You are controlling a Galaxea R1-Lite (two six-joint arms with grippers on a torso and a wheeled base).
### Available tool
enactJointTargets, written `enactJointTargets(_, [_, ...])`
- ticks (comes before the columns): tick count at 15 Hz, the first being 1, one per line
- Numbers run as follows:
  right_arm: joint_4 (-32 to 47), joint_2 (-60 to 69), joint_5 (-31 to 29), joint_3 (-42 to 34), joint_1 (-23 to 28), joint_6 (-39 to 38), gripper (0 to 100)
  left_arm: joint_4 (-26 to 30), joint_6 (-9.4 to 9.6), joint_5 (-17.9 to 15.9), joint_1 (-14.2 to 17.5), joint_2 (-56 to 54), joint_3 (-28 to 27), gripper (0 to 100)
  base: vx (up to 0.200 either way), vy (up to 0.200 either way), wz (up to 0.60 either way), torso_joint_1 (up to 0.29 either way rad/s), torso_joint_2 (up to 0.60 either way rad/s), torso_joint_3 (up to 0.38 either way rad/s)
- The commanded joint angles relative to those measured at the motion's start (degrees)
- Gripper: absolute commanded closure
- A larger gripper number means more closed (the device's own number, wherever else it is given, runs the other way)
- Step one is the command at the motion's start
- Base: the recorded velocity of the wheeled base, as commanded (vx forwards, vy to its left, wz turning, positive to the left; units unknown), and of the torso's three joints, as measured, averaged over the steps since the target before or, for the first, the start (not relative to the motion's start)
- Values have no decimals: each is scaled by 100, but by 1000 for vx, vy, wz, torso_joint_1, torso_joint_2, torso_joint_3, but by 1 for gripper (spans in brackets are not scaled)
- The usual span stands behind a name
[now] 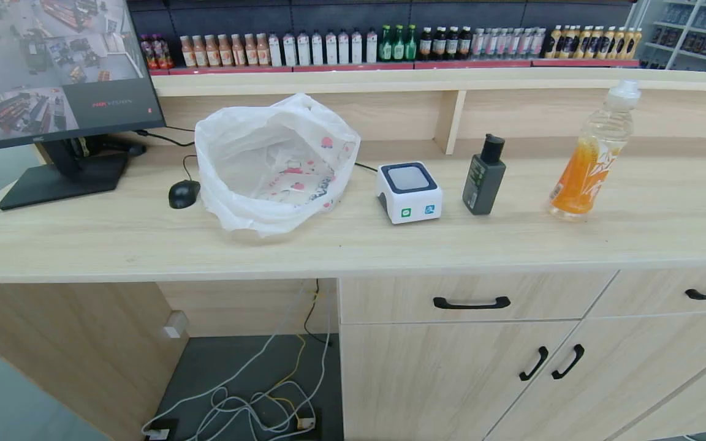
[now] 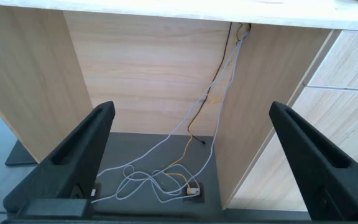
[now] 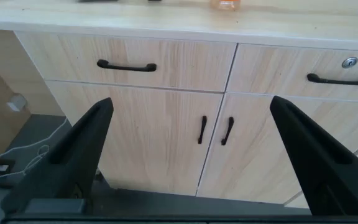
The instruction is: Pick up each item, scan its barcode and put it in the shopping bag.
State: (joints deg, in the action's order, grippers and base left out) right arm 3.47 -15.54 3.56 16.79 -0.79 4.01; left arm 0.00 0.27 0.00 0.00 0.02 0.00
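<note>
On the wooden counter (image 1: 353, 245) a white plastic shopping bag (image 1: 276, 162) stands open at the left of centre. Right of it sits a white barcode scanner (image 1: 409, 192) with a dark-rimmed window on top. A dark green pump bottle (image 1: 485, 176) stands upright beside the scanner. Farther right stands a clear bottle of orange drink (image 1: 593, 153) with a white cap. My left gripper (image 2: 188, 158) is open, low in front of the counter's open knee space. My right gripper (image 3: 188, 158) is open too, above counter height and facing the drawers and cupboard doors (image 3: 213, 130).
A black mouse (image 1: 184, 193) lies left of the bag, and a monitor (image 1: 53, 67) on a black stand fills the counter's far left. A raised shelf ledge (image 1: 451, 82) runs along the back. Loose cables (image 1: 255, 398) lie on the floor under the counter.
</note>
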Motion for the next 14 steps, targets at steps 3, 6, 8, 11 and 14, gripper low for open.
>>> enactJointTargets(3, [-57,-1293,4,527,-9,21,0,0,0,0,0,-2,0,0,0,0,0,0,0,0])
enactJointTargets(6, [-717,-2462,22,563,-105,-14,0,0,0,0,0,-2,0,0,0,0,0,0,0,0])
enactJointTargets(8, [-1156,-3174,22,633,-220,100,0,0,0,0,0,-2,0,0,0,0,0,0,0,0])
enactJointTargets(11, [-1982,-4176,4,730,-844,161,0,0,0,0,0,-2,0,0,0,0,0,0,0,0])
enactJointTargets(14, [-2993,-4985,-4,765,-993,153,0,0,0,0,0,-2,0,0,0,0,0,0,0,0])
